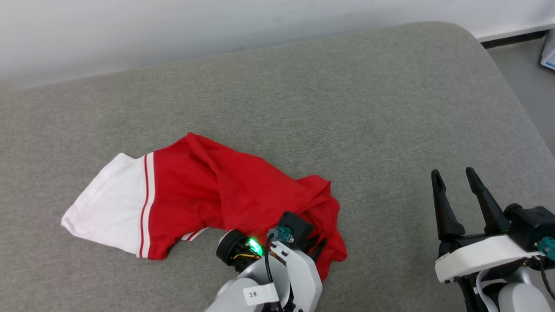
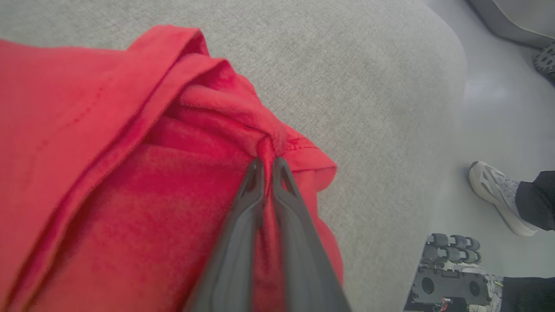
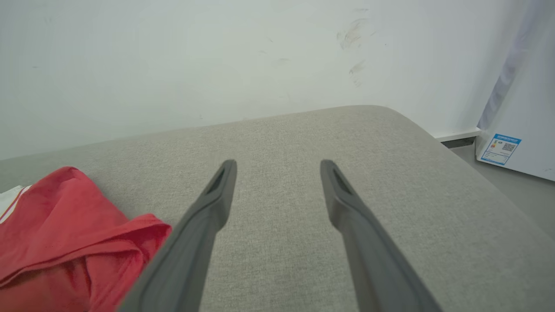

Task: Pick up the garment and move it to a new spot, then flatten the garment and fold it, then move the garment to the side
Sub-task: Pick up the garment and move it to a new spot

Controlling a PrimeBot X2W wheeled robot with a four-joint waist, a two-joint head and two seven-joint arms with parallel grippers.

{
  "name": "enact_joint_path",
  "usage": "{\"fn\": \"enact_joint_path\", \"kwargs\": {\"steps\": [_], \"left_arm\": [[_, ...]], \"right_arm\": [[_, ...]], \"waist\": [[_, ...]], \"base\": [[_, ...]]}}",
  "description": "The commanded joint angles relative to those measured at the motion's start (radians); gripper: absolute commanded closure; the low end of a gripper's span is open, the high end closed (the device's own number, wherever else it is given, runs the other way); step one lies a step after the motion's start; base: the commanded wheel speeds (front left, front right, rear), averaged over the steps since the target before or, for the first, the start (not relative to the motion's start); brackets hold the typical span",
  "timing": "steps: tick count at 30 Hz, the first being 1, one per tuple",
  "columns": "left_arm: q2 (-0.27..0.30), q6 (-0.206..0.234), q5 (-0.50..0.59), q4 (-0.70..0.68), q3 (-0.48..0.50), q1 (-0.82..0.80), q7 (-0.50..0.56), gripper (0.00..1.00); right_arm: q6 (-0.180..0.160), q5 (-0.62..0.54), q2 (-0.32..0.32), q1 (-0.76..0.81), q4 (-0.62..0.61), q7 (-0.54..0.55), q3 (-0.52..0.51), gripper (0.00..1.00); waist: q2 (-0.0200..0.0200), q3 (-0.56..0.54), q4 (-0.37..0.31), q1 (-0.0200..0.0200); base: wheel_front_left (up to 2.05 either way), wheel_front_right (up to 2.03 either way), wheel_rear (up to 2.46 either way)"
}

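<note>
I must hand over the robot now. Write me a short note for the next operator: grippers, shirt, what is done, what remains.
Left gripper: shut on a fold at the edge of the shirt.
Right gripper: open, holding nothing, over the bare grey cushion, apart from the shirt.
Shirt: crumpled on the cushion, one white sleeve end spread out.
Done: grasp taken.
Left: lift and move it, flatten, fold, put aside.

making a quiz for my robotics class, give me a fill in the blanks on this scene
1. The left gripper is ____ on the garment.
2. The right gripper is ____, holding nothing.
3. The garment's sleeve end is ____ in colour.
Missing words: shut; open; white.
</note>
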Motion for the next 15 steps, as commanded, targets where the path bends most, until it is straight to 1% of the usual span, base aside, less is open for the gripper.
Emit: {"fn": "enact_joint_path", "kwargs": {"steps": [1,2,3,10,13,15], "left_arm": [[0.002,-0.003,-0.008,0.002,-0.009,-0.003,-0.016,0.84],[0.001,-0.003,-0.010,0.002,-0.017,-0.006,-0.032,0.33],[0.000,-0.003,-0.013,0.002,-0.024,-0.008,-0.048,0.00],[-0.004,0.000,-0.024,-0.032,-0.039,0.003,-0.221,0.00],[-0.004,0.018,-0.022,-0.049,-0.021,0.019,-0.307,0.00],[0.000,0.043,-0.013,-0.059,-0.004,0.027,-0.364,0.00]], "right_arm": [[-0.001,-0.004,0.002,-0.006,0.004,-0.005,-0.003,0.00],[-0.001,-0.007,0.002,-0.006,0.007,-0.005,-0.003,0.00],[-0.001,-0.008,0.002,-0.004,0.010,-0.003,-0.003,0.00],[-0.001,-0.027,0.002,0.023,0.009,0.018,-0.001,0.00],[-0.001,-0.034,0.002,0.041,0.002,0.034,0.006,0.00],[-0.001,-0.038,0.001,0.052,-0.004,0.043,0.007,0.00]], "waist": [[0.0000,-0.010,0.013,-0.0001],[0.0000,-0.018,0.022,-0.0001],[0.0000,-0.027,0.030,-0.0001],[0.0000,-0.105,0.094,-0.0001],[0.0000,-0.133,0.120,-0.0001],[0.0000,-0.149,0.135,-0.0001]], "base": [[0.00,0.00,0.00],[0.00,0.00,0.00],[0.00,0.00,0.00],[0.00,0.00,0.00],[0.00,0.00,0.00],[0.00,0.00,0.00]]}}
